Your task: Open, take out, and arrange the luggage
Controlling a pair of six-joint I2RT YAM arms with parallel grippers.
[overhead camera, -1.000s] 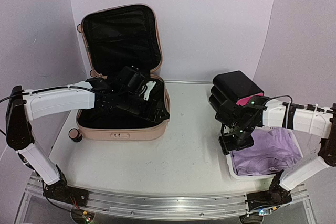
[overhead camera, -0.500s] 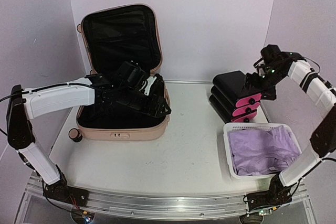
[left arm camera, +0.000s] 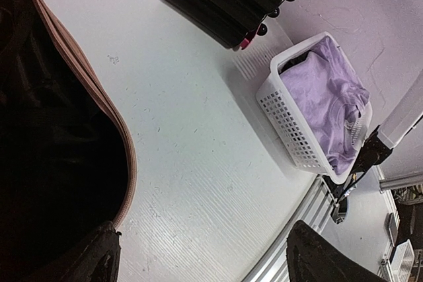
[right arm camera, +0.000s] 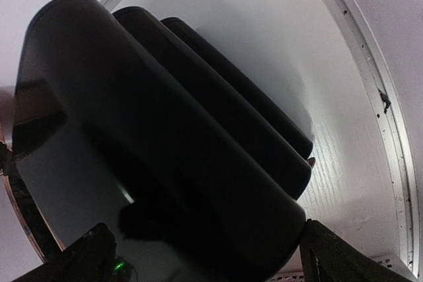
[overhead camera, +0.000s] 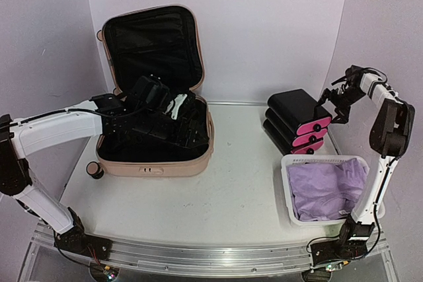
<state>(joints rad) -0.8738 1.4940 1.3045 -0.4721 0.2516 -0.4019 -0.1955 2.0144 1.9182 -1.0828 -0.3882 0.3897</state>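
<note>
The luggage [overhead camera: 153, 163] lay open at the back left of the table [overhead camera: 238, 183], lid upright. The left gripper [left arm camera: 205, 249] hovered wide and empty over its base. The right gripper [overhead camera: 336, 102], also wide, seemed just clear of the drawer box [overhead camera: 296, 118].

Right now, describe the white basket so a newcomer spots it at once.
On the table, look at the near right corner, across from the open pink luggage. The white basket sits just in front of the black-and-pink drawer box; it alone has perforated walls and holds lilac cloth.
</note>
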